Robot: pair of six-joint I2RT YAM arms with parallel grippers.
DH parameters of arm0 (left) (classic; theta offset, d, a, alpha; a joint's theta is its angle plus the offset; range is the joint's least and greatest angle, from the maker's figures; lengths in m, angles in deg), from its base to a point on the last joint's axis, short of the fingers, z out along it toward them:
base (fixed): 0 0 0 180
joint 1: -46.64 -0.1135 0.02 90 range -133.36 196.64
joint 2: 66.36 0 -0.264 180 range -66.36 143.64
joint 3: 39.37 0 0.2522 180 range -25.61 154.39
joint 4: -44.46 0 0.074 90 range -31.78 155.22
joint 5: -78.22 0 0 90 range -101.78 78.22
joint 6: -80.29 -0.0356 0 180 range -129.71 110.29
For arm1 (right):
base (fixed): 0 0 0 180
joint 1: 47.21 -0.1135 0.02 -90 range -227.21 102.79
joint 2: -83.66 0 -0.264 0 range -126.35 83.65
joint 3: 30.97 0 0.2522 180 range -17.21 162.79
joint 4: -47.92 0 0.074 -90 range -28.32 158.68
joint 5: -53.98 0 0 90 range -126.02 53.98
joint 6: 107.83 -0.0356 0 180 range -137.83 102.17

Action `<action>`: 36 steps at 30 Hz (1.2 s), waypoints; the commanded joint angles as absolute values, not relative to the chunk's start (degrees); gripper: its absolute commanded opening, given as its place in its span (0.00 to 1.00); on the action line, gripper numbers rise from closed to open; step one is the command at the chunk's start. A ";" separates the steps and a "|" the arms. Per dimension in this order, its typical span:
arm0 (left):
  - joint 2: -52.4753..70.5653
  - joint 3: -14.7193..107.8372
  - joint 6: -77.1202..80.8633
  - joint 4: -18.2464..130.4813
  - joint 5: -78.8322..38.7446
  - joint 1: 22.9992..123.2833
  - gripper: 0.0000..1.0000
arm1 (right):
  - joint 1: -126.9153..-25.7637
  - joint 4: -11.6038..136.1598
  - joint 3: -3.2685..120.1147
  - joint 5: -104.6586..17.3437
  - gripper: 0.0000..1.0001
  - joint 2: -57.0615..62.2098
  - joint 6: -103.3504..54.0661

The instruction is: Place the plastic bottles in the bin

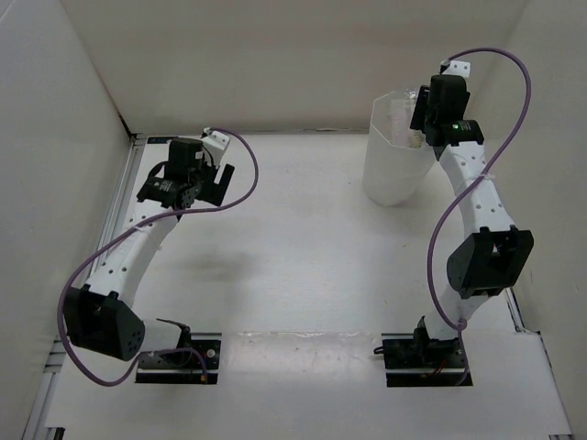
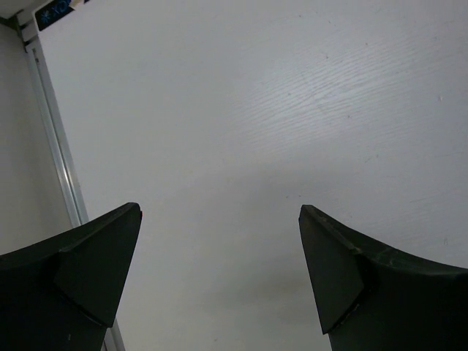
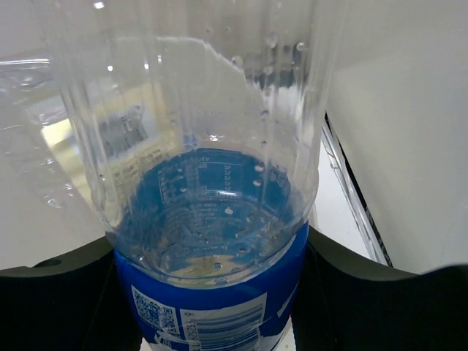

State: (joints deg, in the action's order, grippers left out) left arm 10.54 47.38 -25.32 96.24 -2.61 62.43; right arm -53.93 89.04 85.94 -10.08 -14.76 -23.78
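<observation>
In the right wrist view a clear plastic bottle with a blue label (image 3: 212, 285) fills the frame, and my right gripper (image 3: 212, 292) is shut on it at the label. From above, that gripper (image 1: 431, 124) hangs over the tall translucent white bin (image 1: 390, 160) at the back right, with the held bottle (image 1: 415, 137) just showing pale at the bin's rim. Other clear plastic, part of it yellowish, shows blurred behind the held bottle. My left gripper (image 1: 197, 179) stands open over bare table at the left, its fingers (image 2: 102, 270) wide apart with nothing between them (image 2: 219, 219).
White walls close the table in on the left, back and right. A metal rail (image 2: 55, 146) runs along the table's left edge near my left gripper. Purple cables loop off both arms.
</observation>
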 commanded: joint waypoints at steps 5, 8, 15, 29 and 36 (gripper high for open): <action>4.05 44.88 -25.53 94.52 -3.70 60.62 1.00 | -53.10 89.81 84.39 -13.95 0.62 -14.52 -27.06; 3.51 44.36 -25.53 94.52 -3.70 59.48 1.00 | -53.10 90.33 83.86 -15.54 0.75 -12.86 -27.06; 1.84 43.12 -25.53 94.52 -3.70 57.55 1.00 | -53.10 90.33 82.11 -17.29 0.94 -10.65 -27.06; 1.22 43.65 -26.06 94.52 -5.45 57.01 1.00 | -54.77 90.33 79.47 -15.19 1.00 -1.25 -25.30; 1.75 44.88 -26.06 94.52 -5.46 57.01 1.00 | -54.77 89.81 80.87 -11.16 1.00 3.05 -24.67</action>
